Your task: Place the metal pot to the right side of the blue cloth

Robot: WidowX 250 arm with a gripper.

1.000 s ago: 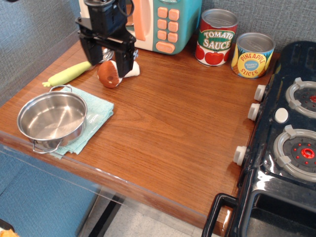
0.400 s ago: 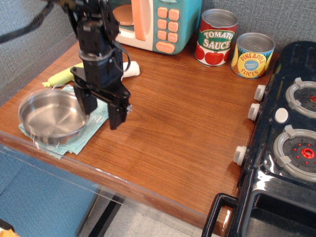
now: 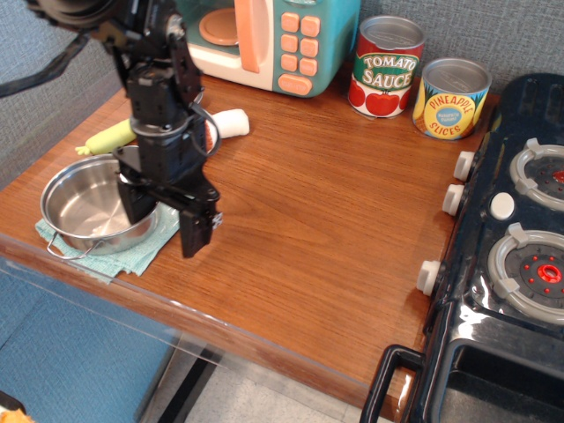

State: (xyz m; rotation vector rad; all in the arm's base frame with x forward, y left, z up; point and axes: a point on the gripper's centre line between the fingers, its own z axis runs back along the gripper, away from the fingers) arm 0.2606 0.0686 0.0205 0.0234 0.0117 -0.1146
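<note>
The metal pot (image 3: 84, 207) is shiny and shallow and sits on the blue cloth (image 3: 134, 257) at the table's front left. Only the cloth's front and right edges show from under it. My gripper (image 3: 163, 217) has come down at the pot's right side. Its fingers are spread: one finger (image 3: 132, 199) is inside the pot and the other (image 3: 195, 233) is outside, over the cloth's right edge, with the pot's right rim between them. I cannot tell whether the fingers touch the rim. The arm hides the pot's right handle.
A toy microwave (image 3: 269, 40) stands at the back, with a tomato sauce can (image 3: 386, 66) and a pineapple can (image 3: 451, 99) to its right. A yellow-green vegetable (image 3: 107, 137) and a white cylinder (image 3: 232, 123) lie behind the pot. A black toy stove (image 3: 520, 256) borders the right side.
My gripper has moved from the back of the table forward and down onto the pot's right rim. The pot has shifted a little on the cloth.
</note>
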